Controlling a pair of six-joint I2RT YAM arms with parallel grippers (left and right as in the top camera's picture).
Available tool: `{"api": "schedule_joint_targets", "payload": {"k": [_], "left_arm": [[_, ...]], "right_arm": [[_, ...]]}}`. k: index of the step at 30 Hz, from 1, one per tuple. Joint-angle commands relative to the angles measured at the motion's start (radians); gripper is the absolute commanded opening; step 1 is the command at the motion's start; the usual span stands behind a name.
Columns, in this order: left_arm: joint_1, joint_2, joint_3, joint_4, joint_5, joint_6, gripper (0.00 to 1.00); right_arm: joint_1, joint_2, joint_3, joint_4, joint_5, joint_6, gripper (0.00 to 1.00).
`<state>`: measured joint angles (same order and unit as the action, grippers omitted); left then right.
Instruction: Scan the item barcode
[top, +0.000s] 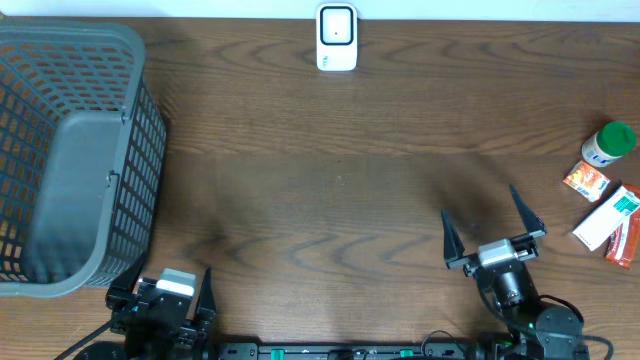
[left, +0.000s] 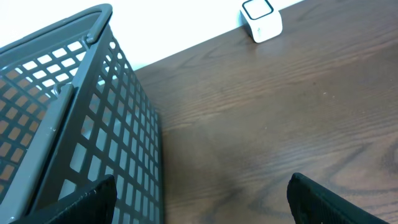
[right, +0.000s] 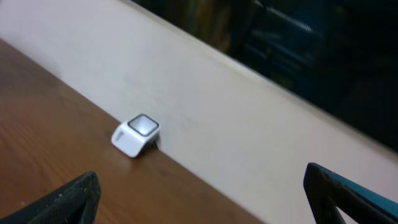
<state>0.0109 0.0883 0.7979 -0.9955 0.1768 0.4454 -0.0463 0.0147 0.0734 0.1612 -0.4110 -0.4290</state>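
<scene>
Scanner (top: 337, 38) sits far from left pincer (top: 172, 274) and right pincer (top: 479, 201), both released, empty.

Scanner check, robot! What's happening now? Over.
Left fingers open, empty. Right fingers open, empty. Scanner untouched, far edge. Items at right, unpicked; nothing blocking.

I can't read any text here. Printing on the packets (top: 606, 218) and the green-capped bottle (top: 609, 143) at right is too small. The scanner (top: 336, 38) at the far edge shows no legible marks.
</scene>
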Motion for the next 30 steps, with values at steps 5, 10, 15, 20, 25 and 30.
{"api": "schedule_joint_targets", "payload": {"k": [5,10,15,20,25,30], "left_arm": [[-0.002,-0.006,0.004,0.000,-0.005,-0.005,0.87],[-0.002,-0.006,0.004,0.000,-0.005,-0.005,0.87],[-0.002,-0.006,0.004,0.000,-0.005,-0.005,0.87],[-0.002,-0.006,0.004,0.000,-0.005,-0.005,0.87],[-0.002,-0.006,0.004,0.000,-0.005,-0.005,0.87],[-0.002,-0.006,0.004,0.000,-0.005,-0.005,0.87]], "right_arm": [[0.009,-0.010,-0.069,-0.043,0.197,0.181,0.99],[0.009,-0.010,-0.069,-0.104,0.201,0.185,0.99],[0.008,-0.010,-0.069,-0.227,0.282,0.316,0.99],[0.008,-0.010,-0.069,-0.227,0.287,0.320,0.99],[0.009,-0.010,-0.069,-0.225,0.283,0.321,0.99],[0.009,-0.009,-0.068,-0.225,0.283,0.320,0.99]]}}
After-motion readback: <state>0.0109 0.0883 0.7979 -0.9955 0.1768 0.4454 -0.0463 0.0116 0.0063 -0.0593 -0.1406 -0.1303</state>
